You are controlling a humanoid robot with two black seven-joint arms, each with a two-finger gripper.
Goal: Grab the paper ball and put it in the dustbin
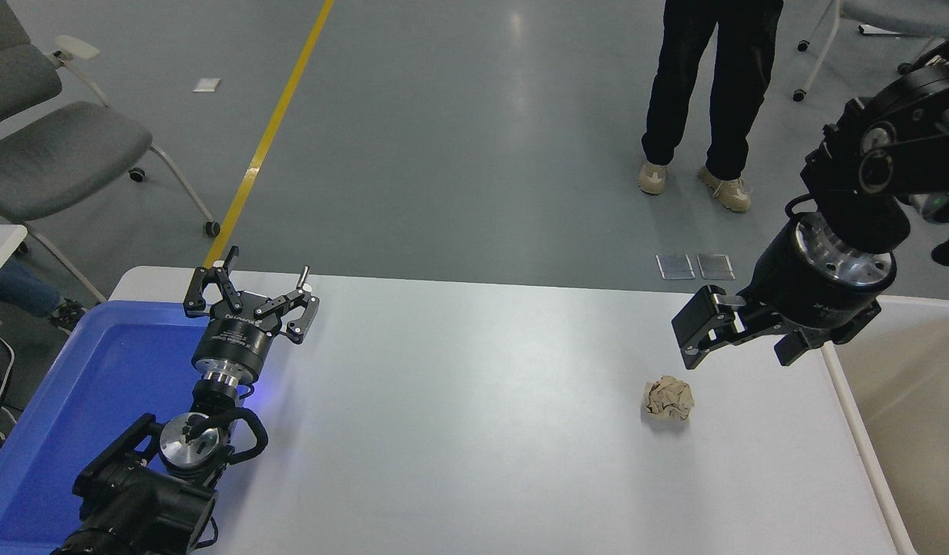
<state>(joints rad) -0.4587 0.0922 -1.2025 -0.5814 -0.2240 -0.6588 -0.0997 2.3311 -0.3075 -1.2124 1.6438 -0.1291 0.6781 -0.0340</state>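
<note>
The tan-brown paper ball [668, 398] lies on the white table [459, 416] at the right of centre. My right gripper [740, 339] hangs open and empty above the table, up and to the right of the ball, with one finger [696, 327] at the left. The cream-beige dustbin [852, 401] stands off the table's right edge; only its left rim and inner wall show. My left gripper [252, 297] is parked open at the lower left, over the edge of the blue tray.
A shallow blue tray [73, 401] sits at the table's left end under the left arm. A person's legs [709, 92] stand on the floor beyond the far edge. Grey chairs [58, 146] stand at the upper left and upper right.
</note>
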